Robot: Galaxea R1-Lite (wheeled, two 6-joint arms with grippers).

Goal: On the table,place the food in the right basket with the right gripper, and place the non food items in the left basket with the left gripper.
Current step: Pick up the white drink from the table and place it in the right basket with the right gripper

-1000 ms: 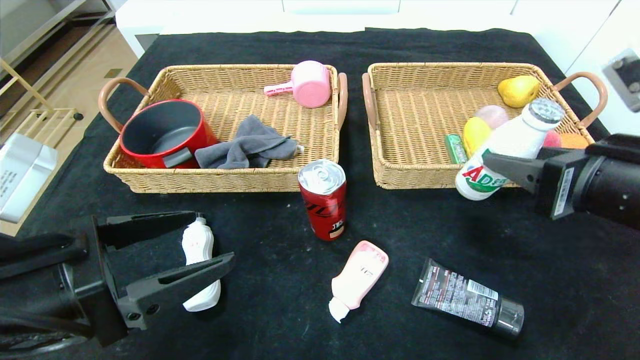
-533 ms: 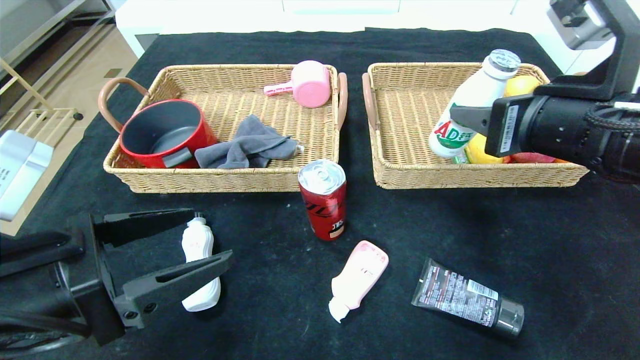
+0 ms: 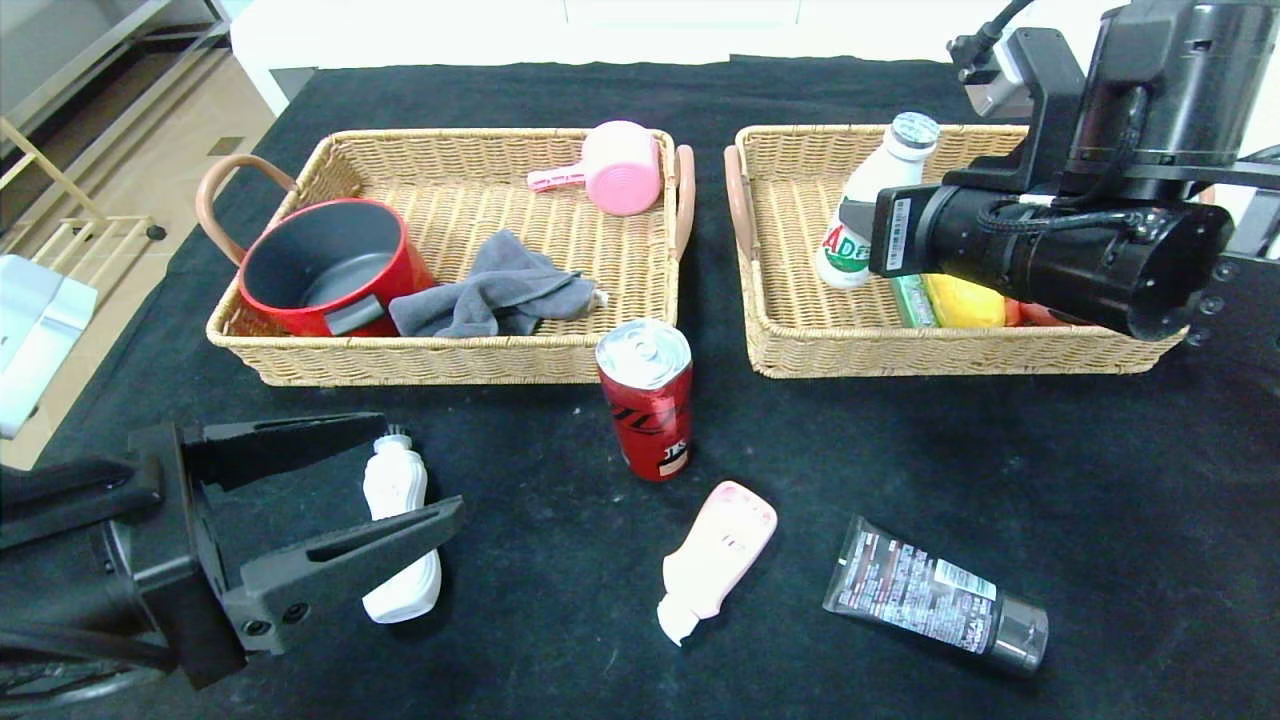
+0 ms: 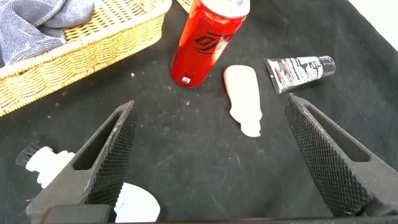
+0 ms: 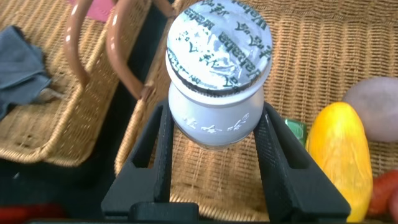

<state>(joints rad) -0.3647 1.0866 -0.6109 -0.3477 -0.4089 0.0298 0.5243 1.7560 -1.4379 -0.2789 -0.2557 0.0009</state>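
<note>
My right gripper (image 3: 852, 222) is shut on the small white bottle (image 3: 872, 205) with the foil cap (image 5: 219, 43), holding it upright over the near-left part of the right basket (image 3: 800, 352). My left gripper (image 3: 420, 468) hovers open low over the black table (image 3: 560, 470). The white curvy bottle (image 3: 398, 540) lies under one of its fingers, not between the pads. The red can (image 3: 648, 400) stands in front of the baskets. The pink tube (image 3: 718, 555) and dark tube (image 3: 925, 595) lie nearer the front. In the left wrist view the can (image 4: 202, 40), pink tube (image 4: 244, 96) and dark tube (image 4: 298, 67) lie beyond the open gripper (image 4: 210, 109).
The left basket (image 3: 420, 362) holds a red pot (image 3: 325, 265), a grey cloth (image 3: 495, 290) and a pink cup (image 3: 620, 165). Yellow fruit (image 3: 960, 300) and a green pack (image 3: 908, 300) lie in the right basket, partly hidden by my right arm.
My right gripper has carried the white bottle from the right basket's near-right corner leftward and farther in over the basket. The left gripper has barely moved.
</note>
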